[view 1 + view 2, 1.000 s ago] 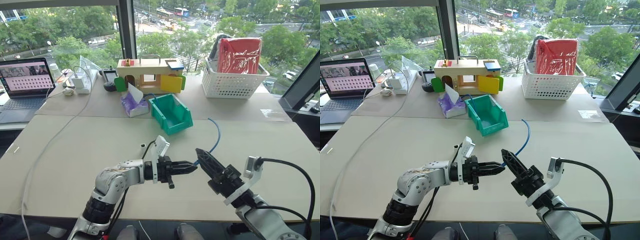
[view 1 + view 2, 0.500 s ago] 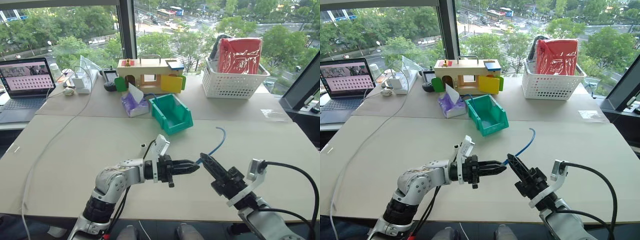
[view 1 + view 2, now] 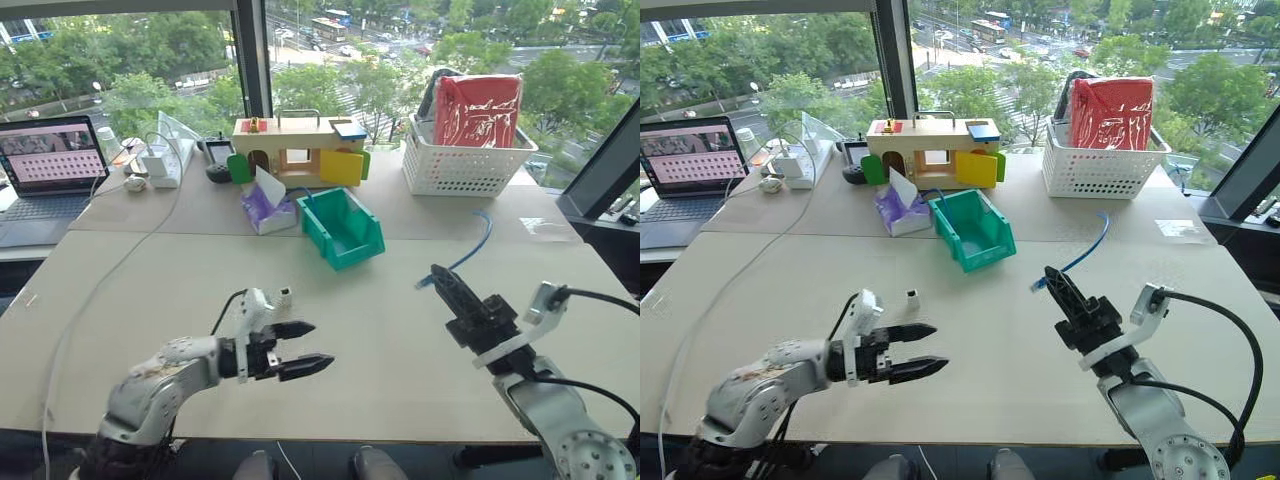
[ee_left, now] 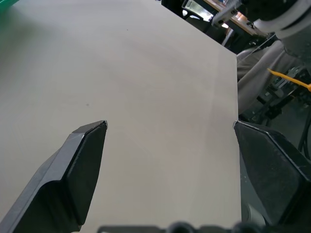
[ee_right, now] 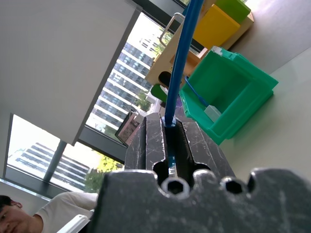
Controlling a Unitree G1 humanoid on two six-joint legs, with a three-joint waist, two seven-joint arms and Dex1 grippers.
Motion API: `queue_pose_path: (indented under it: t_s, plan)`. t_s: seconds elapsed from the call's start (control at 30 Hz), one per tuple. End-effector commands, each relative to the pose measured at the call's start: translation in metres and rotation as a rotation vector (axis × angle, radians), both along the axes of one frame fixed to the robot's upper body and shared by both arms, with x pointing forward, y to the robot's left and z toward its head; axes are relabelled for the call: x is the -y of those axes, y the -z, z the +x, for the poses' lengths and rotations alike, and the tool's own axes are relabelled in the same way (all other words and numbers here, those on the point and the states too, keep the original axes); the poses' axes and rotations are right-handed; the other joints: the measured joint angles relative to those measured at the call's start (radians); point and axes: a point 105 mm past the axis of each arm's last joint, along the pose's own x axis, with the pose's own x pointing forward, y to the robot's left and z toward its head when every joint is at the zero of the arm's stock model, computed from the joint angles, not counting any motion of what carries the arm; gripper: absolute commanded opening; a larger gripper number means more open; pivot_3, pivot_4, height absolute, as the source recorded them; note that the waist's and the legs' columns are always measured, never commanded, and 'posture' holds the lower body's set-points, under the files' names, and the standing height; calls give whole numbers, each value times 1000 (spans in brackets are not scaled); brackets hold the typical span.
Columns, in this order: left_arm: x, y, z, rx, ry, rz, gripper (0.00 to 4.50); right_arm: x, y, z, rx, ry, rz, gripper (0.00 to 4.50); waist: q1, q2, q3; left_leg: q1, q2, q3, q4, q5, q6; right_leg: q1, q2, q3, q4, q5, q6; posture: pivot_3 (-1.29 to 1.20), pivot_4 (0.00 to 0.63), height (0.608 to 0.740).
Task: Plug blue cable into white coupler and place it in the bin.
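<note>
My right gripper (image 3: 438, 272) is shut on the blue cable (image 3: 472, 248), lifted above the table's right half. The cord runs out past its tip and curves up toward the back right; in the right wrist view the blue cable (image 5: 181, 63) rises straight from between the closed fingers. The white coupler (image 3: 284, 294) sits alone on the table, just beyond my left gripper (image 3: 305, 347) and apart from it. That gripper is open and holds nothing, its fingers (image 4: 82, 160) spread wide over bare table. The teal bin (image 3: 345, 228) stands at mid-table, toward the back.
A short piece of blue cord with a pale plug (image 5: 210, 112) lies inside the bin. Behind it stand a wooden toy house (image 3: 298, 150), a purple tissue pack (image 3: 266, 210) and a white basket (image 3: 463, 160). A laptop (image 3: 50, 175) and a long grey cord (image 3: 120, 260) lie left. A person (image 5: 63, 208) shows beyond the table.
My left gripper opened, let go at the cable's end and drew back to the left. My right gripper closed on the blue cable and carried it up and to the right.
</note>
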Motion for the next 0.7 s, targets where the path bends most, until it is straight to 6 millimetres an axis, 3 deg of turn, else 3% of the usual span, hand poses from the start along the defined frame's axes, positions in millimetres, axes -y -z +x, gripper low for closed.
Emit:
queue_pose_path:
  t_s: [0.03, 0.1, 0.2, 0.4, 0.7]
  plan:
    - [-30, -4, 12, 176, -124, 30, 4482, -11, -3, 11, 8, -27, -80, 0, 4, 0, 0, 0, 0, 0, 0, 0, 0, 0, 0, 0, 0, 0, 0, 0, 150, 716]
    - [-46, 4, 26, 249, -239, 78, 4482, -14, -3, 18, 4, -23, -93, 0, 6, 0, 0, 0, 0, 1, 0, 0, 0, 0, -1, 0, 0, 0, 0, 0, 150, 716]
    - [-52, 11, 40, 306, -350, 99, 4482, -19, -3, 22, 6, -25, -123, 0, 10, 0, 0, 0, 0, 1, 0, 0, 0, 0, -1, 0, 0, 0, 0, 0, 150, 716]
    - [-32, 23, 51, 283, -493, 74, 4482, -22, -1, 24, 5, -18, -137, 0, 15, -1, 0, -2, 0, 1, 0, -1, 1, 0, -1, 0, -1, 7, 2, 0, 150, 716]
    - [-2, 33, 47, 165, -623, 51, 4482, -24, 1, 19, 0, -7, -149, 0, 6, -1, 0, -1, 0, 1, 0, -1, 1, 0, 0, 0, 1, 6, 3, 0, 150, 716]
